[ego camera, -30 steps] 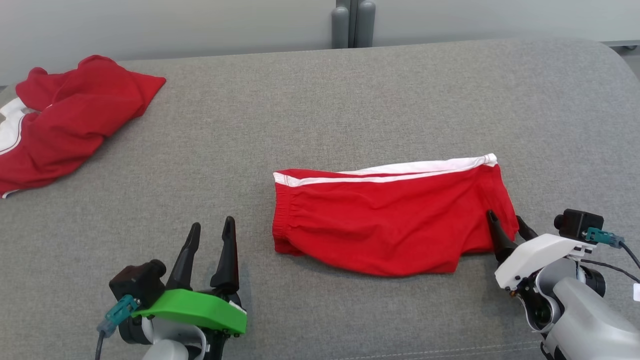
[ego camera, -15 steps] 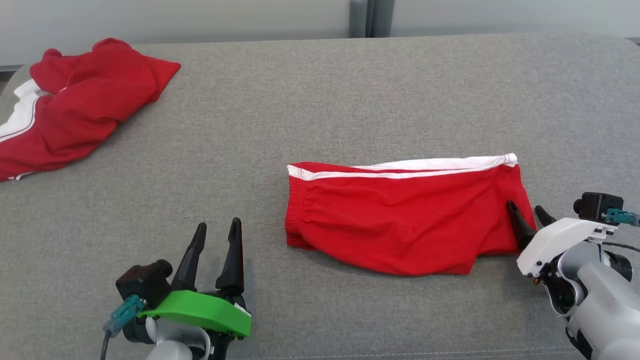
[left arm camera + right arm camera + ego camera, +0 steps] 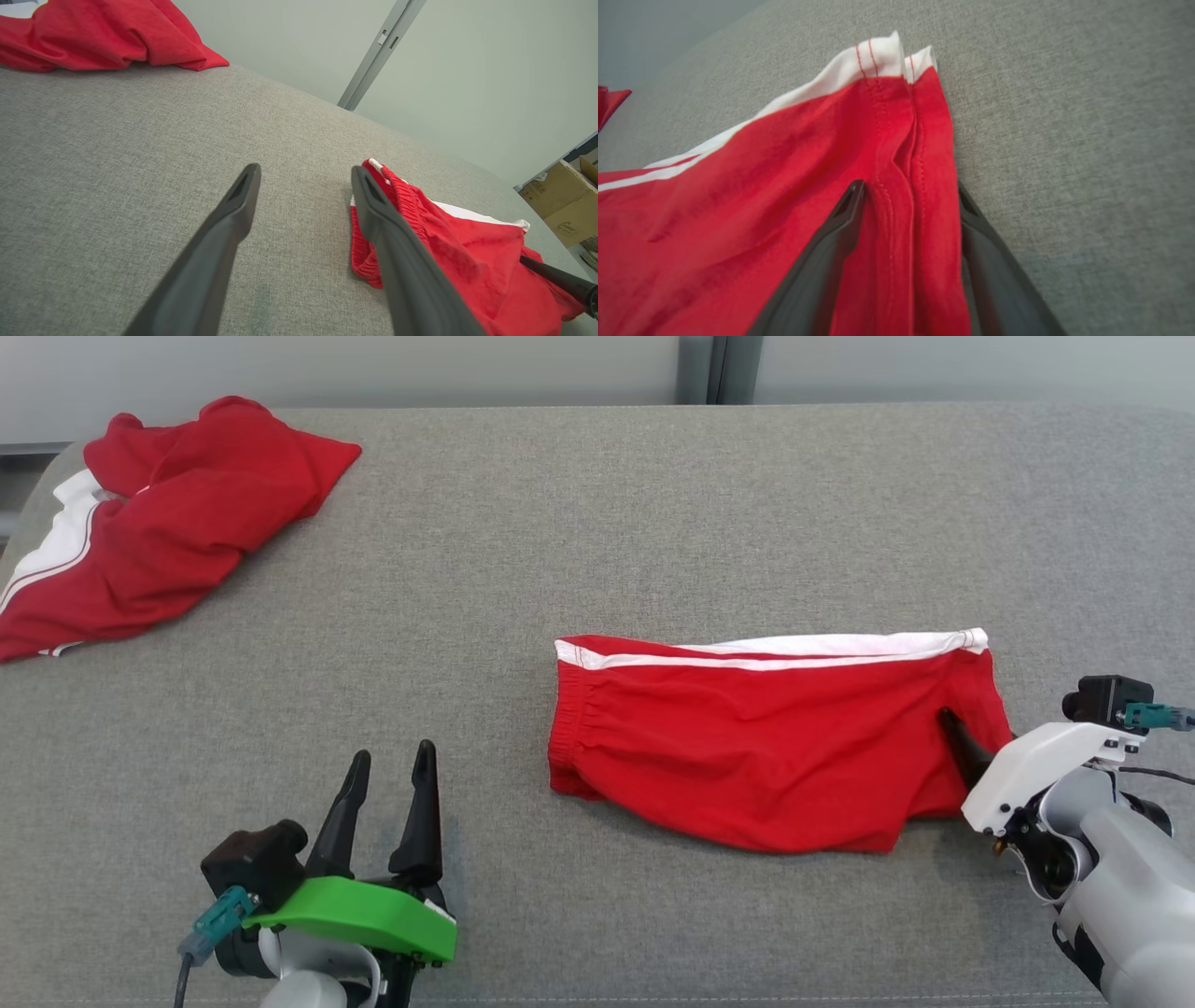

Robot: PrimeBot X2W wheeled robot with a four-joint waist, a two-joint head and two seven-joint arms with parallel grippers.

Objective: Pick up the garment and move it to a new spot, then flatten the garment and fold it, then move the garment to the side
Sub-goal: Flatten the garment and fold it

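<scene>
Fingers (image 3: 422, 803) of left gripper (image 3: 393, 751): spread wide, empty, poised over bare grey padded surface (image 3: 597, 523) at lower left, near but clear of gathered waistband end of garment (image 3: 766, 747). Garment: red shorts with white side stripe, lying lengthwise right of centre, waistband to left, leg hems to right. Right gripper (image 3: 909, 186) at right end of garment: fingers well apart, astride stacked leg hems, one finger on red cloth, other at cloth edge; cloth between, jaws not drawn together. Second red garment (image 3: 168, 513) crumpled at far-left rear corner, well apart. Grey post (image 3: 714, 369) behind rear edge. Cardboard box (image 3: 565, 205) beyond surface, past garment.
</scene>
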